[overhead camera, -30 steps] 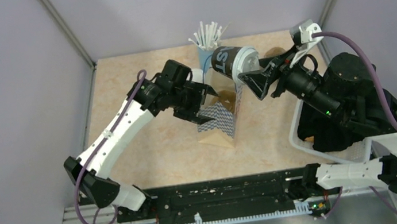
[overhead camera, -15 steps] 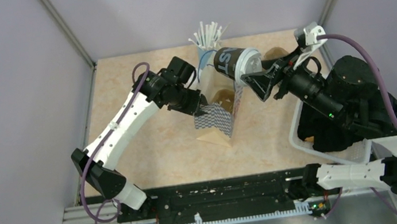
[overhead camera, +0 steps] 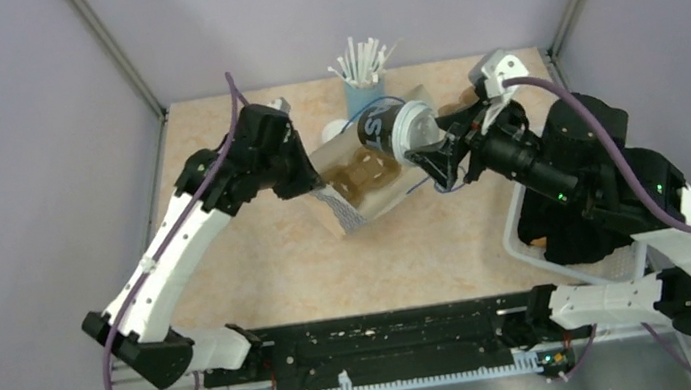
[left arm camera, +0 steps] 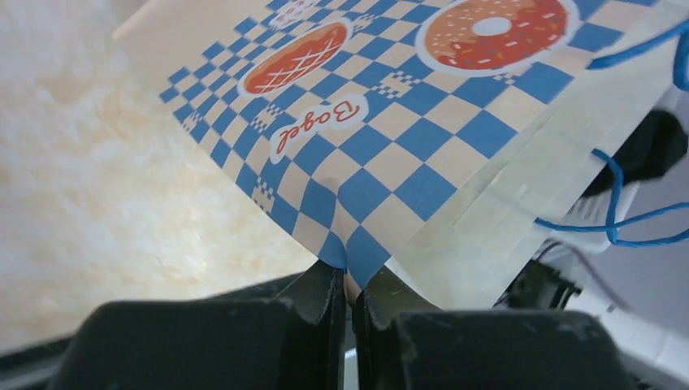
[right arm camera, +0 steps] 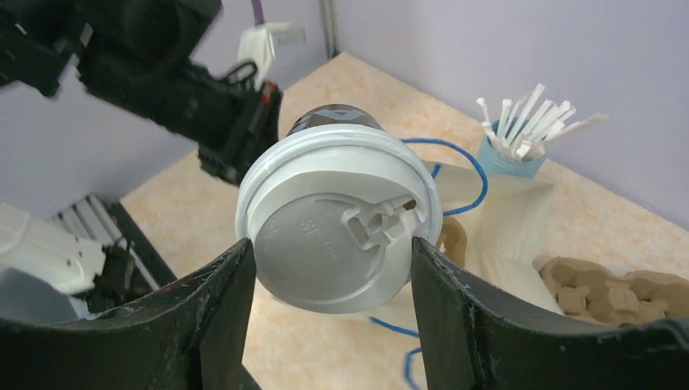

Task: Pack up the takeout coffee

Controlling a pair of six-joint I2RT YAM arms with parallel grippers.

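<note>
Left wrist view: nearest the lens, the left gripper point(left arm camera: 351, 284) is pinched tight on the top edge of a paper bag point(left arm camera: 390, 122). The bag is printed in blue and cream checks. The word "Bagel" stands in red script on a white patch, upside down from here. Past it are a red latticed round and an orange ring doughnut with sprinkles. Thin blue cord handles point(left arm camera: 626, 219) loop off the bag's right side.

In the right wrist view the right gripper point(right arm camera: 331, 253) is clenched on the coffee cup point(right arm camera: 333, 120), one black finger on each side of the lid point(right arm camera: 325, 219). The lid is round, white plastic, with a stepped rim and a snapped-down sip tab. Some small raised figures beside the tab are too faint to read. Behind the lid only a band of the dark cup wall shows.

From above, the coffee cup lies on its side in the air over the far middle of the table point(overhead camera: 260, 267). Its base is at the bag's open mouth, and white letters that look like "AST" run along its dark side. A brown cardboard shape point(overhead camera: 359, 173) sits inside the bag. At the far edge stands a light-blue cup point(overhead camera: 360, 92) of white straws point(overhead camera: 359, 57).
</note>
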